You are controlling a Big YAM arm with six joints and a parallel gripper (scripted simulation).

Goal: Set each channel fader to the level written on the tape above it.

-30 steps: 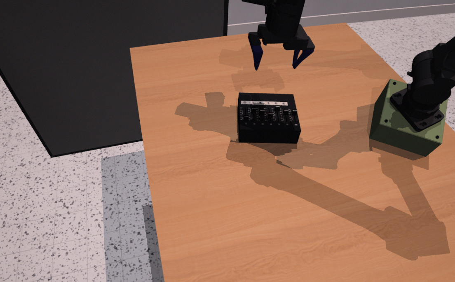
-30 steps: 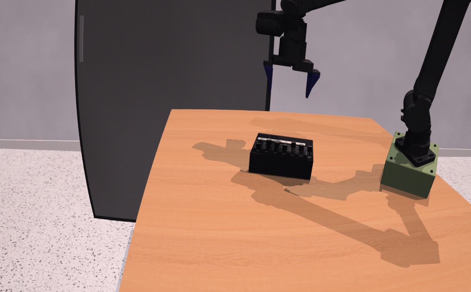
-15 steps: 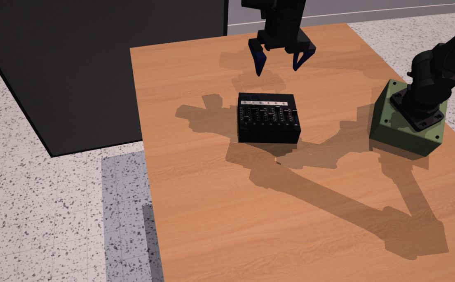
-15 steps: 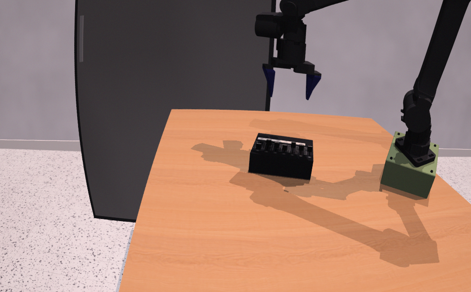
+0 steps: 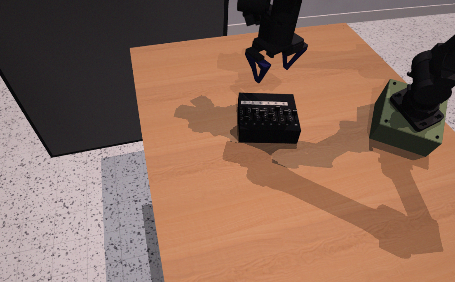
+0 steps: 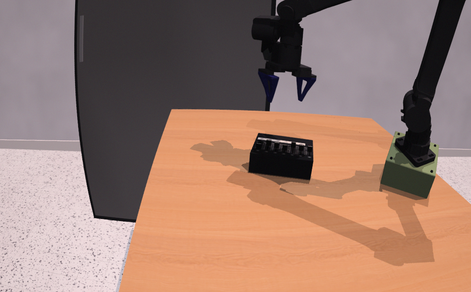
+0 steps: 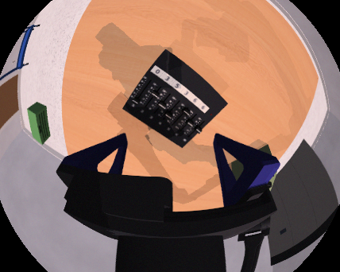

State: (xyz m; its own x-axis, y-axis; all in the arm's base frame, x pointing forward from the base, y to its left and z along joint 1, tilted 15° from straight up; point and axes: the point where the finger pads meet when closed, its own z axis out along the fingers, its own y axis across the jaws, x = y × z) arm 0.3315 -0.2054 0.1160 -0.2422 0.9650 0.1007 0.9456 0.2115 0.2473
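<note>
The black lighting desk (image 5: 268, 118) stands on its feet on the wooden table, also in the exterior view (image 6: 281, 155) and the wrist view (image 7: 175, 106). A white tape strip (image 5: 264, 102) with small digits runs along its far edge. Several faders (image 5: 267, 115) stand at different heights; the rightmost cap (image 5: 294, 112) sits high on its track. My gripper (image 5: 274, 68) is open and empty, well above the table behind the desk. It also shows in the exterior view (image 6: 286, 89) and the wrist view (image 7: 171, 153).
The arm's green base block (image 5: 407, 117) sits on the table's right side. A large dark panel (image 5: 82, 63) stands left of and behind the table. A small green thing (image 7: 39, 122) lies on the floor in the wrist view.
</note>
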